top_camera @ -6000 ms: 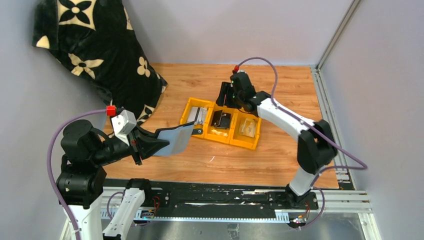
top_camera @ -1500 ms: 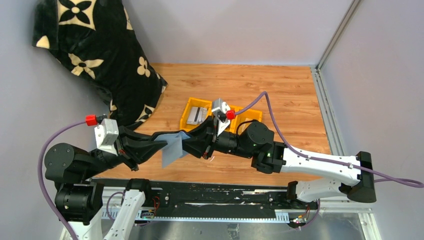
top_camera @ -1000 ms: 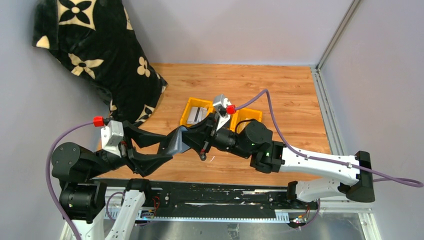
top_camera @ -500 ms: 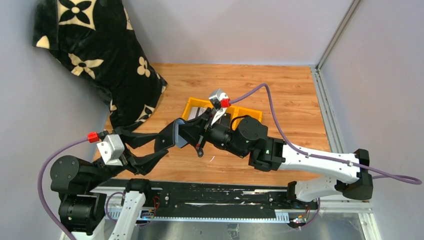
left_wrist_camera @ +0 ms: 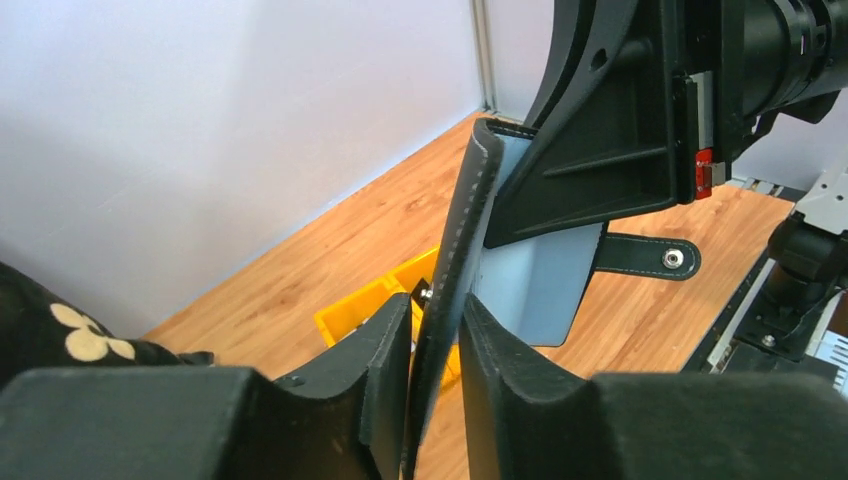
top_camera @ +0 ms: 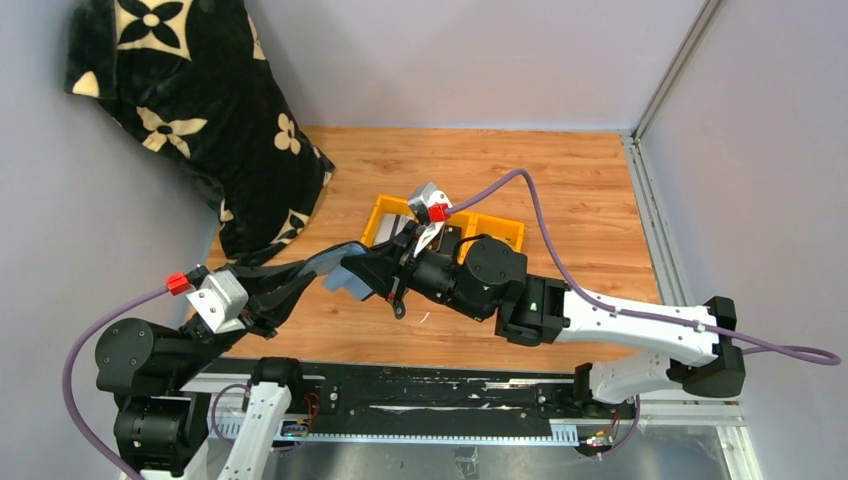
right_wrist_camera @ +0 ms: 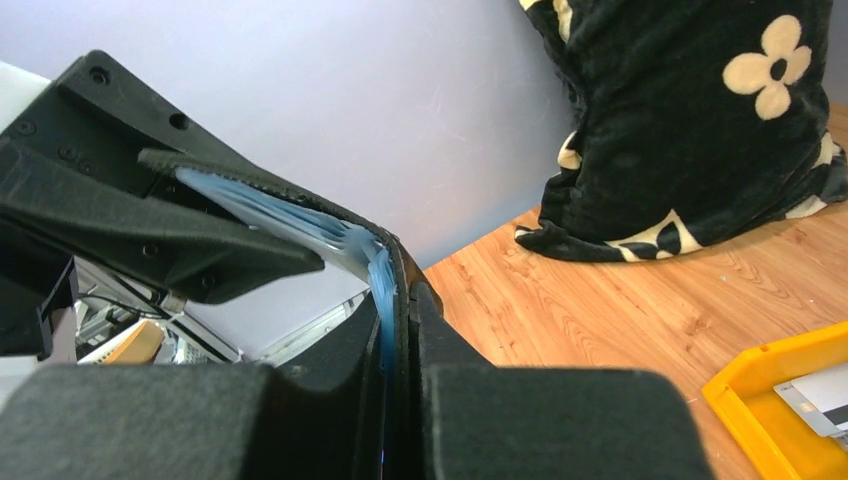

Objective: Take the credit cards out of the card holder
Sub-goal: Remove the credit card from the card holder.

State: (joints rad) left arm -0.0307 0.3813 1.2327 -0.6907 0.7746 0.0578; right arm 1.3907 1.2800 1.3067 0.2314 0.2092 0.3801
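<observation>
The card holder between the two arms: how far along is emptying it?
Done: at least one grey card lies in the yellow tray. In hand: right gripper pinches the open card holder midair, left gripper is still closing around it. Left: whether cards remain inside is hidden.

Left end effector (left_wrist_camera: pixel 437 322) is closing around the card holder (left_wrist_camera: pixel 461 232)

Left arm (top_camera: pixel 125 350) and right arm (top_camera: pixel 630 320) are done up in white shells and black joints, purple cables (top_camera: pixel 790 352) capped with red plugs (top_camera: pixel 436 211).
</observation>
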